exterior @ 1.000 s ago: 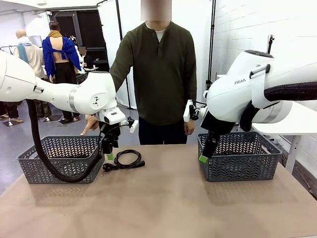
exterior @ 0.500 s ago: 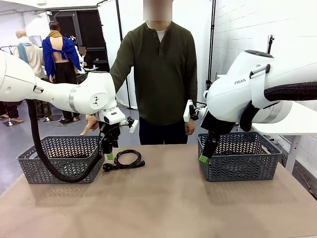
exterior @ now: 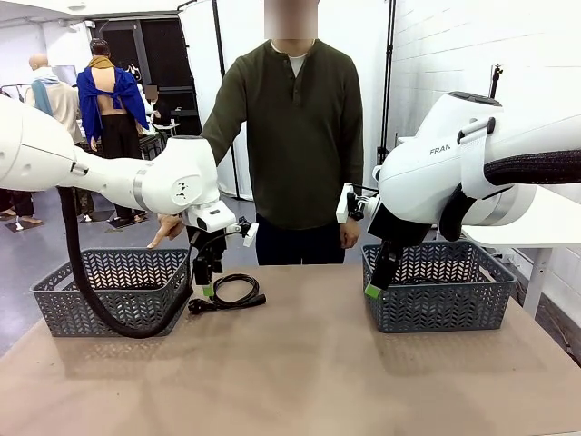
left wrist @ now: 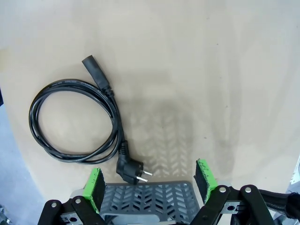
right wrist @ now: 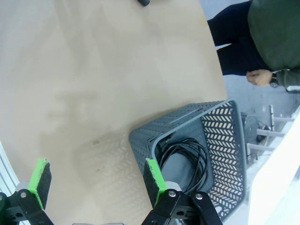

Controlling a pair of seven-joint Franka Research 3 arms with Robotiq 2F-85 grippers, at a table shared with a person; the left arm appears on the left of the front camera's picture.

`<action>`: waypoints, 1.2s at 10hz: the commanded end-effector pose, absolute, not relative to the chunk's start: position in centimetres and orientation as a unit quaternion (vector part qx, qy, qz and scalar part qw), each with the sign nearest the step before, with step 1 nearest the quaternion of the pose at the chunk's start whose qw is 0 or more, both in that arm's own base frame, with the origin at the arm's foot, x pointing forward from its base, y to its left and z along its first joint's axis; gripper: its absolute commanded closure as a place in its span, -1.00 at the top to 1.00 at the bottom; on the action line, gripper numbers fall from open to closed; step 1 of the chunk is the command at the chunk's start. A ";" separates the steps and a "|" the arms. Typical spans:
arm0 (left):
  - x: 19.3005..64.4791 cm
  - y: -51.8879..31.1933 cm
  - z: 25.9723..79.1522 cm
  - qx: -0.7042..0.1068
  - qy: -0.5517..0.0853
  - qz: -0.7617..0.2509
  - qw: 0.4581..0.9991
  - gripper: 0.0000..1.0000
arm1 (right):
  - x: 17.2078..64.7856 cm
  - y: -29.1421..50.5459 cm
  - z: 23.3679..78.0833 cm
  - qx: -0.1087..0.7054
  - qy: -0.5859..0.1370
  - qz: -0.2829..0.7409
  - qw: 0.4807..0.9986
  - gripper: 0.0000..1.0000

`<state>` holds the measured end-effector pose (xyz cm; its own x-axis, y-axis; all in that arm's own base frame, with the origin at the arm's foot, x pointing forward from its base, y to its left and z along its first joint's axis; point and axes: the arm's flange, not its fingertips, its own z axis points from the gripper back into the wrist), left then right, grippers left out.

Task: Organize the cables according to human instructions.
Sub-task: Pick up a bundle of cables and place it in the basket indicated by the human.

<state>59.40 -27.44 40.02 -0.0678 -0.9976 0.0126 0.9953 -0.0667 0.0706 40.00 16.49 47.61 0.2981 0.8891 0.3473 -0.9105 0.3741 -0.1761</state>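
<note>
Lying coiled on the table, the black cable (left wrist: 75,122) sits below the spread left claw (left wrist: 149,182).

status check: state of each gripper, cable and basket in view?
left gripper: open, holding nothing, above the table
right gripper: open, holding nothing
cable on the table: coiled, loose, beside the left basket
left basket: upright, contents hidden
right basket: upright, holds a coiled cable
person's hand: pointing down toward the left basket
</note>
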 end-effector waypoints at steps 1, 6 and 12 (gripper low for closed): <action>60.6 -28.8 39.3 0.035 -0.031 -0.722 0.690 1.00 | 40.0 16.5 47.5 0.023 -0.197 0.555 0.808 1.00; 61.6 -29.7 37.0 0.037 -0.027 -0.709 0.704 1.00 | 40.0 16.5 47.5 0.023 -0.197 0.555 0.808 1.00; 62.7 -29.8 34.0 0.035 -0.042 -0.710 0.702 1.00 | 40.0 16.5 47.5 0.023 -0.197 0.555 0.808 1.00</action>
